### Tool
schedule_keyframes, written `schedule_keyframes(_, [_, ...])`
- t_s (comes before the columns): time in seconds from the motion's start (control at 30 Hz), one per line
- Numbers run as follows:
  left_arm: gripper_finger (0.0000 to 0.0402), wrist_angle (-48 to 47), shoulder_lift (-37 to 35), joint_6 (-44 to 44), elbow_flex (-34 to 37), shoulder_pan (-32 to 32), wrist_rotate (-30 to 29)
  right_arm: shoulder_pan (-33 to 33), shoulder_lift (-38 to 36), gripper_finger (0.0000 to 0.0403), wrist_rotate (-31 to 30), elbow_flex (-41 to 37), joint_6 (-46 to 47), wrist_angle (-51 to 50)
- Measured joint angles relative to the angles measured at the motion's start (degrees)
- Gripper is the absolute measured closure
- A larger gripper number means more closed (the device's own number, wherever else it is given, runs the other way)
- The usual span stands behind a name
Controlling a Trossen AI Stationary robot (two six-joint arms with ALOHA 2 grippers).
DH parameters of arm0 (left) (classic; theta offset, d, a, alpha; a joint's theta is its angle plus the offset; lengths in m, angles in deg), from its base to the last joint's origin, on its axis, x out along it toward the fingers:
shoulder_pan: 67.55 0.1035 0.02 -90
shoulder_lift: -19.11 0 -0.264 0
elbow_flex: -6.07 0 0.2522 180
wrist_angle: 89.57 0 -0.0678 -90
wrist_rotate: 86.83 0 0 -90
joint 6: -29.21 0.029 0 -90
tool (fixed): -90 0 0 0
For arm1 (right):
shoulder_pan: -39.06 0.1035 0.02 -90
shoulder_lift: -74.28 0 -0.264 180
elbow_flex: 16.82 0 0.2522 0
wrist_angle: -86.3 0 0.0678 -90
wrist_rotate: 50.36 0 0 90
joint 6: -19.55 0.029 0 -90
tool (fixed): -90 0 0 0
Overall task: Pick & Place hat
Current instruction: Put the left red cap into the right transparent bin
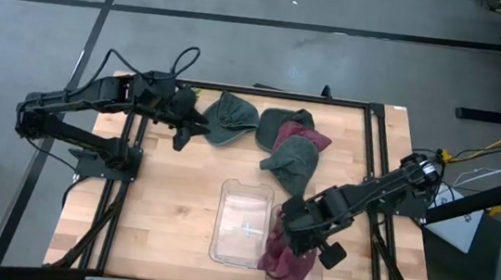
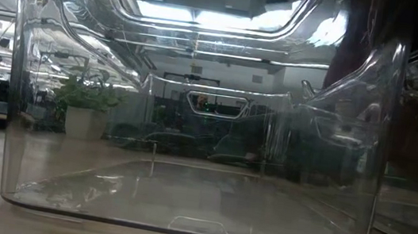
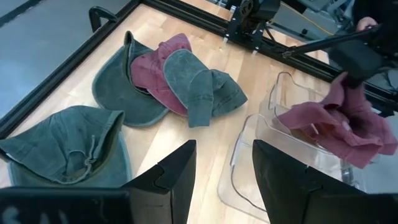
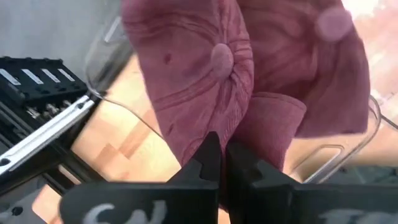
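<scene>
Over the near right part of the table, the right gripper [image 1: 294, 241] is pinched tight on a soft dark-red cloth cap [image 1: 282, 261], its 2 fingers meeting on the fabric just below the crown button, as the right wrist view shows. The cap hangs limp from that pinch, in the air above the right-hand one of 2 clear plastic rectangular bins [image 1: 237, 193]. To do this step well, I judge the gripper should carry the cap further in over the bin's middle and lower it before letting go, so the trailing brim does not catch on the rim and slide outside. A slow release suits cloth this floppy. Behind the bin, 3 more caps lie in an overlapping heap: 2 grey-green caps [image 3: 196, 84] and another dark-red cap [image 3: 155, 65]. A 4th, separate grey-green cap [image 1: 229, 119] lies further left, just beside the left gripper [image 1: 184, 131], which hovers with its fingers partly apart, holding nothing
</scene>
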Motion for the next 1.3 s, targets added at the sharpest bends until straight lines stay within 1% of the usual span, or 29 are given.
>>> schedule_keyframes(0.2, [0.025, 0.0, 0.0, -0.6, 0.0, -1.4, -0.1, -1.2, 0.7, 0.04, -0.4, 0.0, -0.9, 0.0])
schedule_keyframes(0.27, [0.0248, 0.0, 0.0, -0.7, 0.0, -1.8, -0.1, -1.3, 0.4, 0.04, -2.9, 0.0, -1.0, -0.3])
schedule_keyframes(0.4, [0.0247, 0.0, 0.0, -0.7, 0.0, -2.6, -0.3, -1.9, 0.0, 0.04, -4.9, 0.0, -1.1, -2.0])
schedule_keyframes(0.5, [0.0249, 0.1, 0.0, -0.6, 0.0, -3.1, -1.3, -2.6, -0.1, 0.04, -5.3, 0.0, -1.1, -1.9])
schedule_keyframes(0.63, [0.0251, 0.3, 0.0, -0.6, 0.0, -3.8, -3.6, -3.4, -0.1, 0.04, -7.4, 0.0, -1.1, -1.9])
schedule_keyframes(0.7, [0.0251, 0.3, 0.0, -0.6, 0.0, -3.9, -3.7, -3.9, -0.1, 0.0398, -7.4, 0.0, -1.0, -1.9])
schedule_keyframes(1.1, [0.025, 0.5, 0.0, -0.5, 0.0, -3.9, -3.9, -3.8, -0.1, 0.0345, -7.5, 0.0, 0.7, -1.9])
schedule_keyframes(1.3, [0.0249, 0.5, 0.0, -0.5, 0.0, -3.9, -4.2, -2.8, -0.1, 0.0304, -7.7, 0.0, -0.9, -1.9])
